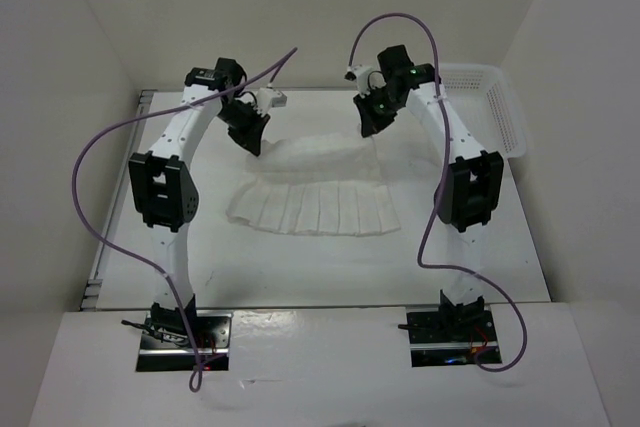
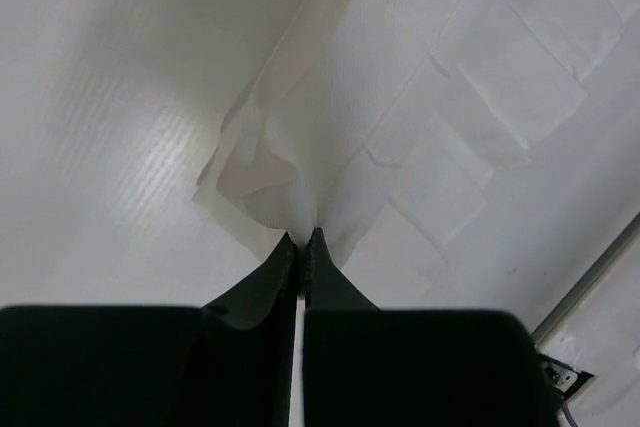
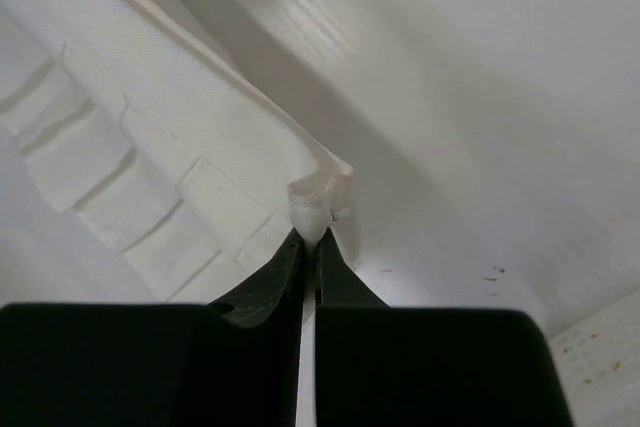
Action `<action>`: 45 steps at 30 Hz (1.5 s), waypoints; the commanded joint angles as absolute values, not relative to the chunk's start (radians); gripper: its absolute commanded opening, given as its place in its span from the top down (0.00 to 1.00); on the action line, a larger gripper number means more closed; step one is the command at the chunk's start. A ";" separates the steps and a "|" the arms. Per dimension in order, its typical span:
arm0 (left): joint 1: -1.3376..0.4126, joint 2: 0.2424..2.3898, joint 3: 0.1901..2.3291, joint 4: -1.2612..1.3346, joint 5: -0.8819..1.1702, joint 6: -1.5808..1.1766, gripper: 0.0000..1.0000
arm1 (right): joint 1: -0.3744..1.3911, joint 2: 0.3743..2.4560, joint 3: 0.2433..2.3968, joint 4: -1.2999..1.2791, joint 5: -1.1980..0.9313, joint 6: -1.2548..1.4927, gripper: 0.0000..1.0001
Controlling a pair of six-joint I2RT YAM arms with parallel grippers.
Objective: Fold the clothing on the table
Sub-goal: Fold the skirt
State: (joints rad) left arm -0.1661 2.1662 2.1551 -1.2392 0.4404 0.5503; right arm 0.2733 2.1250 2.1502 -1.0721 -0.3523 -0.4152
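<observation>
The clothing (image 1: 315, 192) is a thin white pleated skirt spread on the table (image 1: 300, 267), its pleated hem toward the arms. My left gripper (image 1: 256, 146) is shut on its far left corner, with bunched cloth (image 2: 290, 182) rising from the black fingertips (image 2: 318, 247). My right gripper (image 1: 368, 129) is shut on the far right corner, a small wad of fabric (image 3: 312, 209) pinched between its fingertips (image 3: 286, 252). Both corners are lifted well off the surface, and the pleats (image 3: 120, 177) hang down toward the table.
A white perforated basket (image 1: 495, 107) stands at the table's back right, close to the right arm. Purple cables (image 1: 100, 147) loop beside both arms. The grey rail (image 1: 100, 267) marks the table's left edge. White walls enclose the sides and back.
</observation>
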 commanded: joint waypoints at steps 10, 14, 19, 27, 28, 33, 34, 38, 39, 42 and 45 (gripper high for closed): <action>-0.239 1.806 1.679 -1.232 0.285 0.707 0.78 | 0.363 1.772 1.732 -1.186 -0.299 -0.698 0.95; -0.281 1.694 1.556 -1.223 0.250 0.707 0.61 | 0.423 1.700 1.600 -1.235 -0.290 -0.756 0.67; -0.304 1.536 1.497 -1.244 0.229 0.707 0.55 | 0.457 1.597 1.505 -1.299 -0.325 -0.779 0.54; -0.256 1.335 1.416 -1.108 0.146 0.577 0.55 | 0.673 1.497 1.338 -1.299 -0.337 -0.692 0.48; -0.243 1.322 1.416 -1.094 0.146 0.563 0.54 | 0.673 1.497 1.338 -1.299 -0.337 -0.692 0.48; -0.206 1.255 1.376 -0.982 0.086 0.465 0.47 | 0.673 1.496 1.358 -1.198 -0.231 -0.605 0.32; -0.190 1.255 1.352 -0.965 0.069 0.450 0.46 | 0.673 1.485 1.347 -1.152 -0.188 -0.588 0.32; -0.137 1.221 1.319 -0.905 0.022 0.376 0.30 | 0.638 1.463 1.309 -0.912 -0.071 -0.546 0.30; -0.126 1.210 1.303 -0.896 0.021 0.362 0.24 | 0.638 1.463 1.308 -0.881 -0.080 -0.546 0.30; -0.071 1.139 1.275 -0.859 -0.024 0.299 0.01 | 0.626 1.489 1.299 -0.787 -0.115 -0.546 0.29; 0.004 1.100 1.266 -0.847 -0.037 0.279 0.00 | 0.626 1.540 1.299 -0.738 -0.172 -0.566 0.27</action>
